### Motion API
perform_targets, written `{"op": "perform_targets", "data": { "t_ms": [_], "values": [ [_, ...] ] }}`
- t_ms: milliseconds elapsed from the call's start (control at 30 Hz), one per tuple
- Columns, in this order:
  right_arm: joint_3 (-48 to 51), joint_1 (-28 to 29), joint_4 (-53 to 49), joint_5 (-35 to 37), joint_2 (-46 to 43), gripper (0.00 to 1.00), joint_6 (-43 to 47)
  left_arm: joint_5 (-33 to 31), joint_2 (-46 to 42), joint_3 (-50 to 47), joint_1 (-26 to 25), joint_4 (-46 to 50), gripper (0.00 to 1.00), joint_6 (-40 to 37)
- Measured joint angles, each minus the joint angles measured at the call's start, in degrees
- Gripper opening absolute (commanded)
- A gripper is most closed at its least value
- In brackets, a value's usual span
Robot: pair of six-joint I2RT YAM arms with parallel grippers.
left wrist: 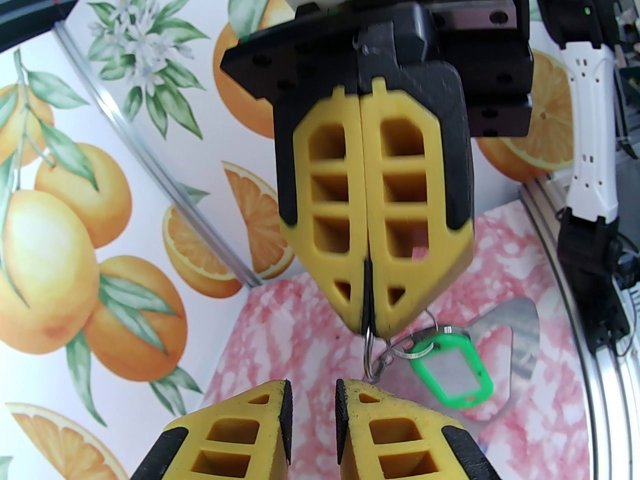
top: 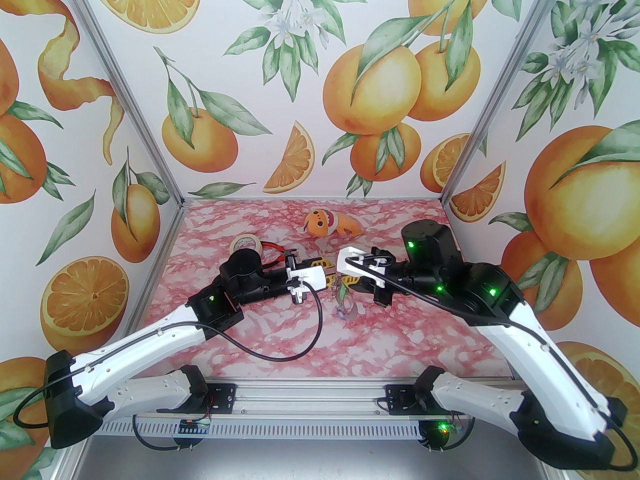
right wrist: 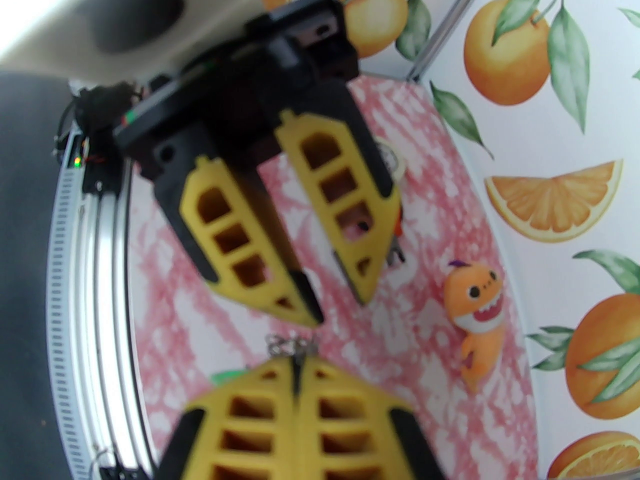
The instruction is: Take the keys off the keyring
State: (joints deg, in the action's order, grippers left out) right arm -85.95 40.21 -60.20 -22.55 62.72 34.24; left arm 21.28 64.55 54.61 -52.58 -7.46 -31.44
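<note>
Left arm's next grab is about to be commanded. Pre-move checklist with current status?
1. Right gripper shut on the dark grey metal keyring: ok.
2. Left gripper open and holding nothing: ok.
3. Bright green oblong plastic key tag off the keyring: not ok, it hangs from the small metal rings below the right gripper.
4. Small metal rings between the left fingertips: not ok, they hang just beyond the tips, to one side.
5. Blue key tag located: cannot tell.
</note>
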Motion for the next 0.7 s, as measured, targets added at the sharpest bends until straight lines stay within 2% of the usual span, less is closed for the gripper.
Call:
{"op": "perform_targets", "data": {
  "t_ms": [333,500,700],
  "values": [
    [-2.4,1.0,-1.2,2.5,1.8,0.00,-2.1,2.7,0.6,0.5,0.0,0.9,0.21,2.6],
    [-2.9,1.0,-1.4,3.6,2.6,0.00,-2.8,3.2,2.5,2.7,0.0,3.1,0.16,3.1],
    [-3.2,1.1,-1.9,4.4,2.9,0.00,-3.2,2.7,2.7,3.2,0.1,4.0,0.03,2.9]
  ]
}}
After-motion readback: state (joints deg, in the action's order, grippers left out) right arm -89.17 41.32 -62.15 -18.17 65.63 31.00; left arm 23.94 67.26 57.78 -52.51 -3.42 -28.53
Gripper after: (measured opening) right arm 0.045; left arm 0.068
